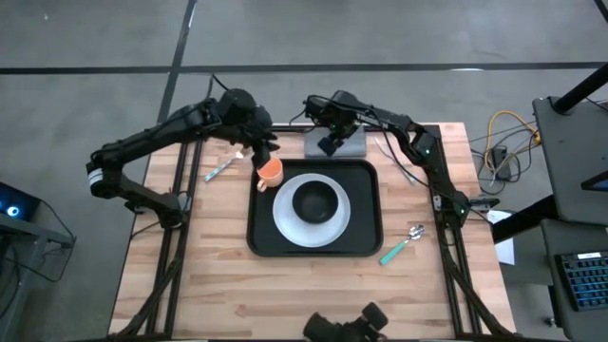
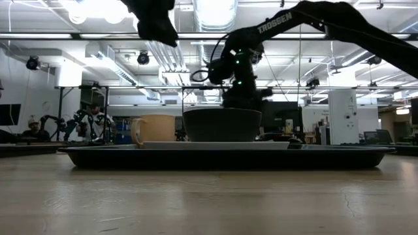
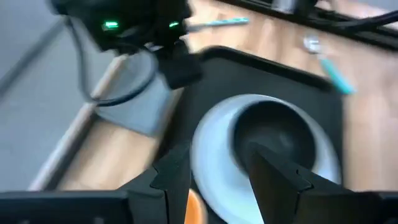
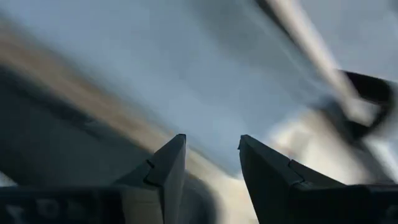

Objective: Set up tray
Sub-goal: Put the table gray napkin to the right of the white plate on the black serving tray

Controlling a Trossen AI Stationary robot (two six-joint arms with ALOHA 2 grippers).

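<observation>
The high view shows the black tray in the middle of the wooden table, with a white plate on it and a dark bowl on the plate. An orange cup stands on the tray's far left corner, beside the plate. The left claw hangs high above this cup; in the left wrist view its fingers are apart and hold nothing. The right claw is over the grey napkin just behind the tray, and its fingers are also apart with nothing between them. One teal-handled spoon lies on the table right of the tray, another utensil left of the cup.
</observation>
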